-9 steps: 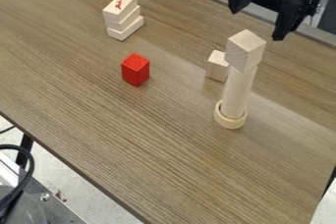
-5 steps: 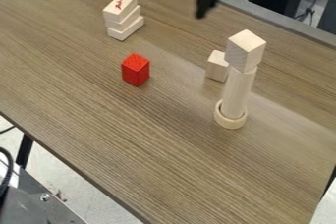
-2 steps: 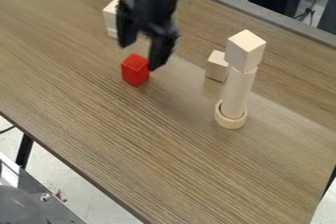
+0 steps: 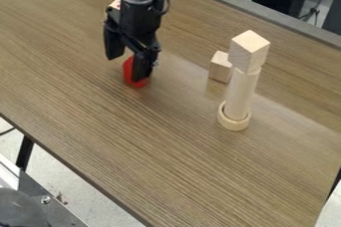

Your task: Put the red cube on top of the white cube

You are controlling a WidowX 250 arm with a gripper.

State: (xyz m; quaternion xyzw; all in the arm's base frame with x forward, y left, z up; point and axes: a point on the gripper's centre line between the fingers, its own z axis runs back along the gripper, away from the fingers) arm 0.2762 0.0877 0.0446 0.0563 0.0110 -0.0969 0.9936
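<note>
On the surface [image 4: 173, 131]: I count one red cube [image 4: 127, 71], one white cube [image 4: 249, 49], one pale column [image 4: 240, 94], one pale ring [image 4: 234, 123] and one small pale block [image 4: 220, 66]. A bit of another pale piece with a red mark [image 4: 115, 5] peeks out at the arm's left edge in my view; most of it is hidden, so I can't count what is there.
Red cube, looks: plain strong red all over what I can see, a strip down its left side and a little along the bottom; the rest is covered.
Red cube, place: on the surface, toward the upper left of my view, well apart from the column.
Red cube and gripper [image 4: 126, 68]: it sits down at the fingertips. One finger crosses in front of it from my camera, hiding its middle and right; the other finger is up and to the left of it. Whether either one touches it, I cannot tell.
Gripper state: released, the two fingers spread with a gap between them.
Arm: comes in from the top edge and hangs down over the cube.
White cube: pale wood with visible grain, on top of the upright column.
Column: its foot stands inside the ring.
Pale block: on the surface, near the column, on the side toward the arm.
</note>
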